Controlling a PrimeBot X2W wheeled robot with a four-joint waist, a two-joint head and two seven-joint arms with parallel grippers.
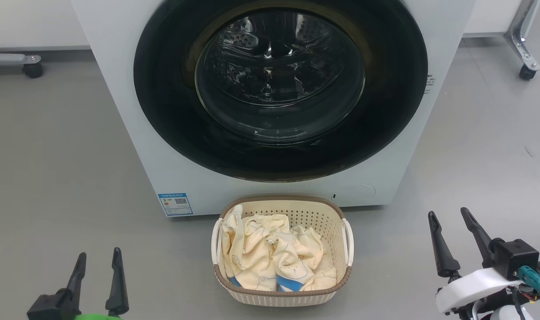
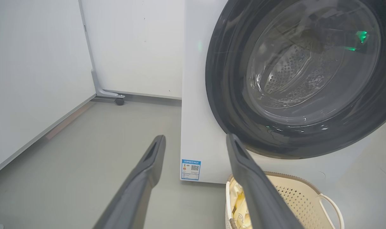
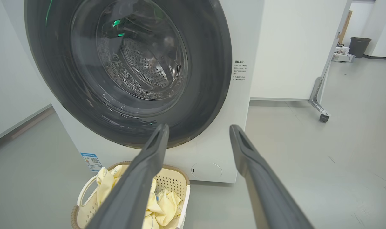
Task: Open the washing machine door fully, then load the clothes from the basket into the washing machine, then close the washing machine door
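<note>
The white washing machine point(image 1: 118, 111) stands ahead with its round black-ringed door point(image 1: 172, 111) closed flat against the front; the steel drum shows through the glass. On the floor just in front sits the cream basket point(image 1: 323, 213) holding crumpled pale yellow clothes point(image 1: 261, 253) with blue patches. My left gripper point(image 1: 98, 255) hovers open at the lower left, well left of the basket. My right gripper point(image 1: 450, 215) is open at the lower right, apart from the basket. Both hold nothing. The door point(image 2: 224, 95) and basket point(image 2: 294, 190) show past my left gripper point(image 2: 196, 138); the door point(image 3: 212, 63) and clothes point(image 3: 167, 203) lie beyond my right gripper point(image 3: 199, 127).
Grey floor surrounds the machine. A castor leg point(image 1: 32, 69) stands at the far left and another point(image 1: 525, 66) at the far right. White wall panels point(image 2: 132, 47) run behind and to the left. A dark bin point(image 3: 359, 46) stands far off to the right.
</note>
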